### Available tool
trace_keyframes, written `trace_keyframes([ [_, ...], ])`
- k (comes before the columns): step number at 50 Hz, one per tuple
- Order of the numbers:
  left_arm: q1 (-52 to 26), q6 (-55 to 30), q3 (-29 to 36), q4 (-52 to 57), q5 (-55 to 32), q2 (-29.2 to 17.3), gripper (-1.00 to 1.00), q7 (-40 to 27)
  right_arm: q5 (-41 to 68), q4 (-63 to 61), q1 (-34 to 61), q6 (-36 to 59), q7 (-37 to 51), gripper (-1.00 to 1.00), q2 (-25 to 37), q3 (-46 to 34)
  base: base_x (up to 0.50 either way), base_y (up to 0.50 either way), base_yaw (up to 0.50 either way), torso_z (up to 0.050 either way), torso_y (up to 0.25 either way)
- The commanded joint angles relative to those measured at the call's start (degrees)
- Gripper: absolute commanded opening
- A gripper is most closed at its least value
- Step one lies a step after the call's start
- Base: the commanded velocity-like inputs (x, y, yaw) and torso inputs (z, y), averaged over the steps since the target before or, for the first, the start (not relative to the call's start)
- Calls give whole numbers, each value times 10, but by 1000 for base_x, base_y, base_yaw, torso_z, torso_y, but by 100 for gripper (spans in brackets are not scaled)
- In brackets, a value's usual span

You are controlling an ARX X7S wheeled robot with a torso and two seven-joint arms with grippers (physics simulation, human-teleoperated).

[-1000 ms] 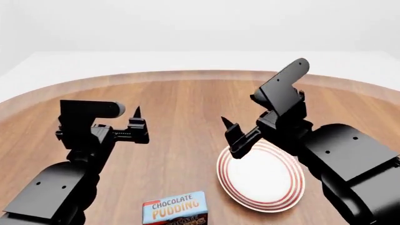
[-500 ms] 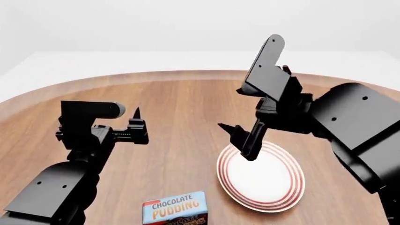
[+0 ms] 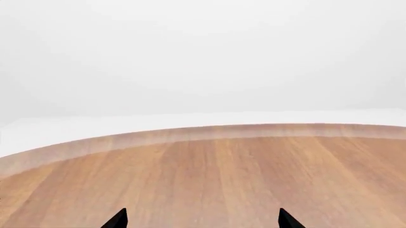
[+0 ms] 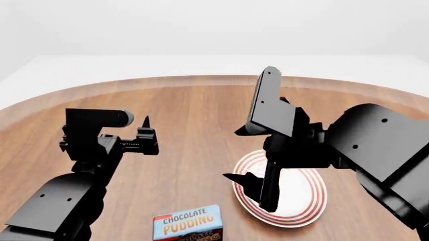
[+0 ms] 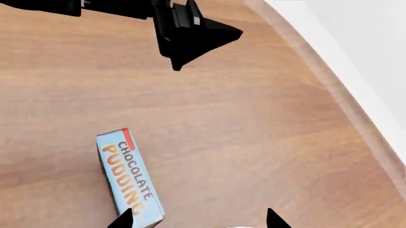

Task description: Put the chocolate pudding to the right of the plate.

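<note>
Chocolate pudding (image 4: 188, 222) at the bottom centre of the head view, lying flat on the wooden table (image 4: 194, 120), light-blue lettered top up, just left of the plate (image 4: 295, 193) and apart from it. Right gripper (image 4: 253, 190) pointing down over the plate's left rim, right of the carton, tips spread wide, empty. In the right wrist view, carton (image 5: 130, 178) just beside one fingertip at the lower edge. Left gripper (image 4: 146, 131) further back at mid-left, hanging above bare wood, prongs parted, holding nothing. Table's curved far edge beyond.
</note>
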Motion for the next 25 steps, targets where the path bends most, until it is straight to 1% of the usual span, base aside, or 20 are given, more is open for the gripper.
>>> trace_keyframes([
  [1, -1, 0, 0, -2, -2, -3, 100, -3, 37, -35, -17, 23, -6, 100, -7, 8, 0, 0, 0, 0, 0],
  [6, 0, 5, 2, -7, -2, -2, 100, -2, 42, -41, -25, 23, -4, 100, -8, 8, 0, 0, 0, 0, 0],
  [11, -1, 2, 2, -4, -4, -4, 100, -4, 29, -26, -29, 7, -5, 100, -6, -11, 0, 0, 0, 0, 0],
  [25, 0, 5, 3, -7, -6, -6, 100, -6, -21, 57, -39, -49, -11, 100, -14, -73, 0, 0, 0, 0, 0],
])
